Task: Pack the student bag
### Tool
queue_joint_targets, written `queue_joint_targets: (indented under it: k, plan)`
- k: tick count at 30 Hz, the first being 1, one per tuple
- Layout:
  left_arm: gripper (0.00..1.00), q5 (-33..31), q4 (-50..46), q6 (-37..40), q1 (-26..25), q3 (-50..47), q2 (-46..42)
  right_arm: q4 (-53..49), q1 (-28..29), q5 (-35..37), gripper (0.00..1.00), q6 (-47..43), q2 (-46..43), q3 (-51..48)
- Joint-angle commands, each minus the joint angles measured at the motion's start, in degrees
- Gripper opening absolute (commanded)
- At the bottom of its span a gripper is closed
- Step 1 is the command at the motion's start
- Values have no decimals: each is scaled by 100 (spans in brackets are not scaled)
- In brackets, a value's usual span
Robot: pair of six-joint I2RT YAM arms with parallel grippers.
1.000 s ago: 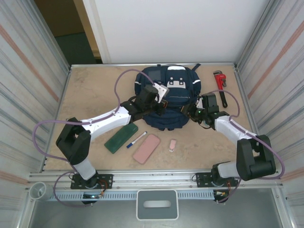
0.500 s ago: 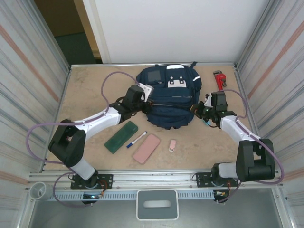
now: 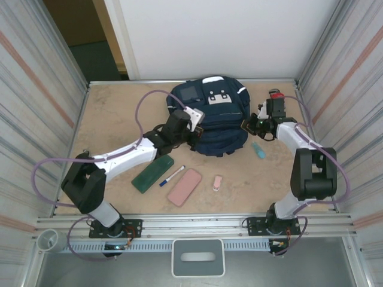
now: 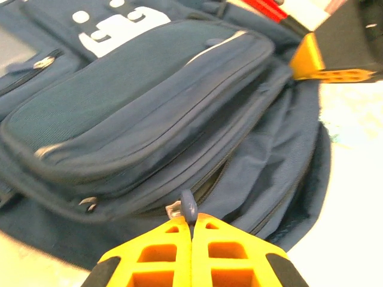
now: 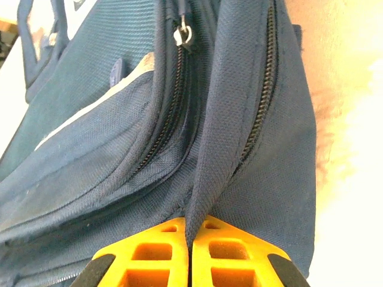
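Sitting on the mottled tan table (image 3: 114, 119) between the two arms is the student bag (image 3: 215, 119); it's a big lumpy navy backpack in coarse woven fabric, with rounded front pockets stacked one over another, thin white stripes up near the top and a white patch with little cutouts; up close you get dark toothed zip tracks along the seams and some slack folds.

Left gripper (image 4: 191, 222) has ribbed yellow plastic fingers pressed tight together, pinching the small dark zip pull (image 4: 188, 204) on the bag's near-left side; right gripper (image 5: 190, 230) has the same yellow fingers, clamped on a fold of the bag's fabric beside a zip, on the bag's right side.

On the near side of the bag, well apart from it:
- a flat dark green pencil case (image 3: 152, 173) with rounded corners;
- a thin white marker (image 3: 172, 175) with a blue cap, just beside it;
- a smooth pink case (image 3: 184, 186), a rounded rectangle;
- a small pink block (image 3: 217, 182).

Off the bag's near-right corner there's a little teal thing (image 3: 257, 148), too small to tell what; right of the bag, a red metal pipe wrench (image 3: 275, 94) is partly hidden by the right arm.
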Motion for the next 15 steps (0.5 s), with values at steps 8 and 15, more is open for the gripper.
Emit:
queue_joint_targets:
  k: [8,15]
  plan:
    - [0,37,46,72,-317,1083,732,-209,-394,278,43,-334,-342,-41]
    - [0,71,73,98,-326,1074,851,518,-24,198,69,297,-1155,-1260]
